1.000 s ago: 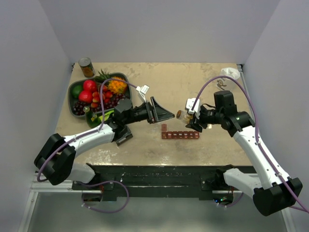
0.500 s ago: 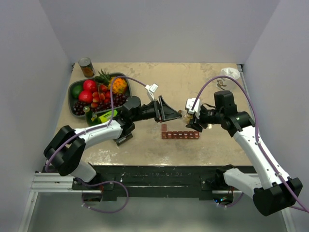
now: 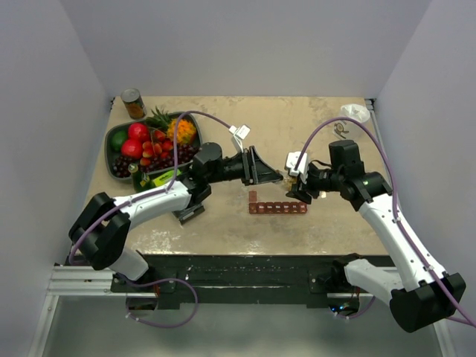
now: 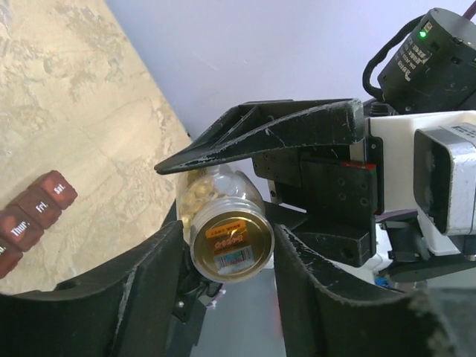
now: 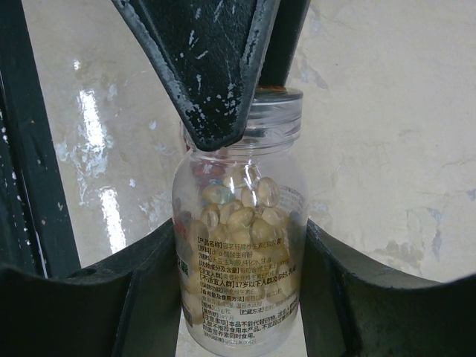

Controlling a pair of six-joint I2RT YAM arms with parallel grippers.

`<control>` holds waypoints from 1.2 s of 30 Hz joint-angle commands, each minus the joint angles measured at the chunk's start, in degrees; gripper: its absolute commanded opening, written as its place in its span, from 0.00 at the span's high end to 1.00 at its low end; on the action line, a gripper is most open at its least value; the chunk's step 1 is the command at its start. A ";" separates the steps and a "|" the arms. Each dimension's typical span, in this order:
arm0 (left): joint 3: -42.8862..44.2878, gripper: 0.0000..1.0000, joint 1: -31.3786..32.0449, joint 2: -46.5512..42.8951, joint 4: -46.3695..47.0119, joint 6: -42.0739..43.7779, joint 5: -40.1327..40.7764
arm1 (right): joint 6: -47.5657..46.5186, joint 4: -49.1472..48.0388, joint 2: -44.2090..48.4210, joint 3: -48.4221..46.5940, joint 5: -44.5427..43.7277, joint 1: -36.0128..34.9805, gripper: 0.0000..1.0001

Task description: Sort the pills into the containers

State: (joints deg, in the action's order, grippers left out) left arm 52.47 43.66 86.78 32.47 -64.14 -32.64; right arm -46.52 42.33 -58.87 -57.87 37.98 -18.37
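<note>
1. Since 1.0 s ago the left arm has swung right; its left gripper [image 3: 269, 175] now sits spread around the cap end of the pill bottle [image 4: 223, 223].
2. The right gripper [image 5: 238, 297] pinches that bottle's body, off the worktop [image 3: 297, 126].
3. The pills [image 5: 238, 216] all sit inside it. None shows in the weekly pill organizer [image 3: 277, 207] lying just in front. Sorting looks barely begun: opening and dosing remain.
4. Beige mottled worktop, plain pale walls; a fruit bowl [image 3: 111, 141] and a tin [image 3: 133, 103] sit far left.

We see a mottled beige worktop [image 3: 245, 119], fruit bowl [image 3: 110, 146] and tin [image 3: 133, 103] far left, red containers [image 3: 277, 207] near centre, white wad [image 3: 355, 112] far right.
</note>
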 commanded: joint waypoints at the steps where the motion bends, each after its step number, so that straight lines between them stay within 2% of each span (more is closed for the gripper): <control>1: 5.18 0.48 0.81 0.84 -5.74 7.00 0.83 | 0.12 -2.25 0.25 -0.05 -0.36 -0.26 1.00; 8: 8.44 0.78 1.08 1.20 -14.09 17.45 -0.04 | 1.34 -2.68 0.25 -0.05 0.52 -0.18 1.00; 10: 8.35 0.84 1.08 1.55 -14.01 20.53 -2.76 | 3.09 -3.04 0.16 -0.14 2.36 -0.26 1.00; 14: 7.39 0.88 0.99 2.60 -10.24 23.97 -8.22 | 7.84 -3.92 0.07 -0.41 7.98 -0.26 1.00; 23: 4.49 0.88 0.99 4.36 2.51 18.70 -16.30 | 21.81 -10.42 -0.89 0.91 21.94 0.35 1.00; 26: 4.66 0.89 0.99 4.10 2.69 21.77 -19.91 | 26.21 -13.40 -1.16 2.14 26.35 0.79 1.00; 30: 5.28 0.89 0.73 3.13 0.50 27.91 -23.86 | 38.22 -22.18 -1.68 5.13 36.09 1.58 1.00; 32: 5.36 0.87 0.29 2.69 0.23 29.33 -25.19 | 40.54 -25.53 -2.12 6.01 37.17 1.93 1.00; 35: 5.19 0.72 -1.29 1.37 1.45 27.85 -25.54 | 39.50 -24.23 -2.04 5.57 36.21 1.93 1.00; 36: 5.10 0.58 -2.08 0.41 1.63 27.32 -25.28 | 38.10 -23.61 -1.86 5.40 35.86 1.85 1.00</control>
State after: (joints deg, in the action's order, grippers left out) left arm 57.52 40.84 88.62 33.41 -40.18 -53.43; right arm -12.62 30.65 -61.32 -50.09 64.75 -15.64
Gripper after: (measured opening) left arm 0.489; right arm 0.556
